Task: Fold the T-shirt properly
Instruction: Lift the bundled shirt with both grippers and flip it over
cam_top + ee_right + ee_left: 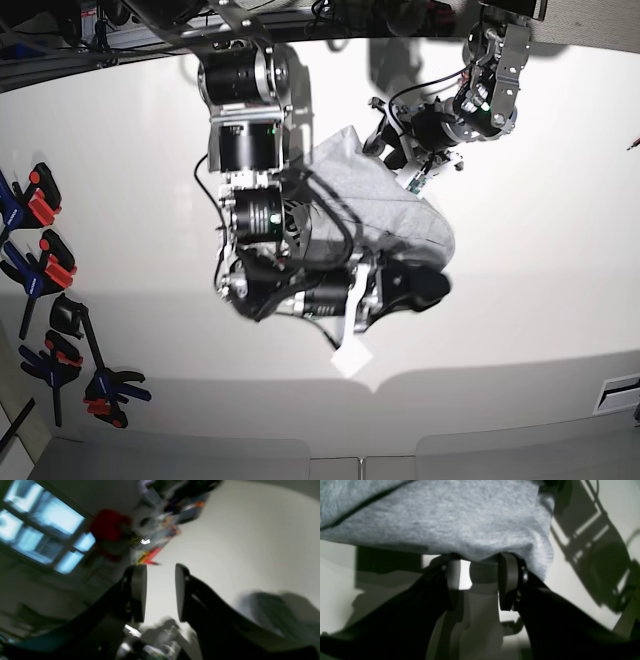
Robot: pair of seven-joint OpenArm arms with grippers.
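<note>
Currently, nearest the base camera: clamps with orange and blue handles [45,280] lie along one edge of the white tabletop [540,280], well apart from the work.
Right gripper [160,592]: released; its dark jaws stand apart with only blurred tabletop and room showing between them, nothing held. This arm hangs over the near side of the garment in the base view.
Task's thing: the light heather-grey cotton T-shirt [375,200] lies bunched mid-tabletop, partly under the right arm, its long axis running diagonally from the far side, by the left arm, toward the near side.
Left gripper [482,562]: part open, holding nothing; in its wrist view the jaws stand apart at the edge of the T-shirt.
Deciding relation: the free cloth lies below and just beside the empty left gripper, probably the nearer one for the next grasp.
Lettering: black, on the T-shirt, partly hidden behind the right arm.
</note>
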